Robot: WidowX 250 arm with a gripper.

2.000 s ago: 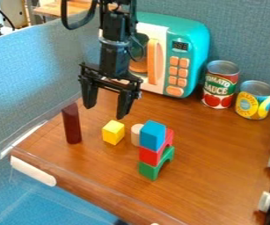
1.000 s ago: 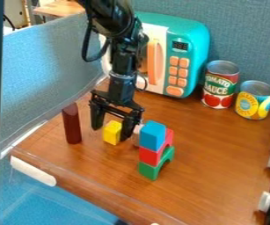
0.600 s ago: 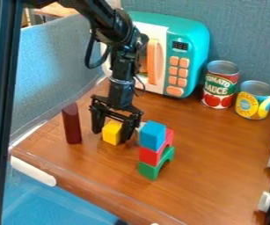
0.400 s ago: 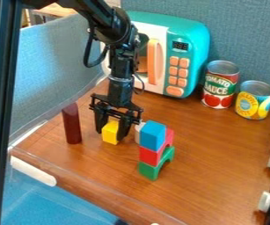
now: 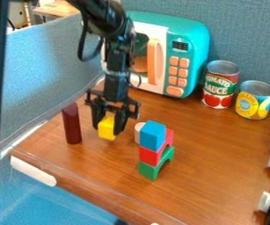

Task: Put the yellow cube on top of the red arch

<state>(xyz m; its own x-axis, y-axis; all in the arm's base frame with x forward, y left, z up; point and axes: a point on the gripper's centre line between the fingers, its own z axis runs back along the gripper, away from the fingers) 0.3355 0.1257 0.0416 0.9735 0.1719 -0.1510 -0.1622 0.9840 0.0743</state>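
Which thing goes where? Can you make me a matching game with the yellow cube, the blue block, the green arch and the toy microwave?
Things:
1. Yellow cube
2. Blue block
3. Green arch
4. Toy microwave

Places and looks:
A. At the bottom of the stack
B. Turquoise, with orange buttons
C. Between the fingers of the gripper
D. On top of the red arch

Right pairs: 1-C, 2-D, 3-A, 4-B
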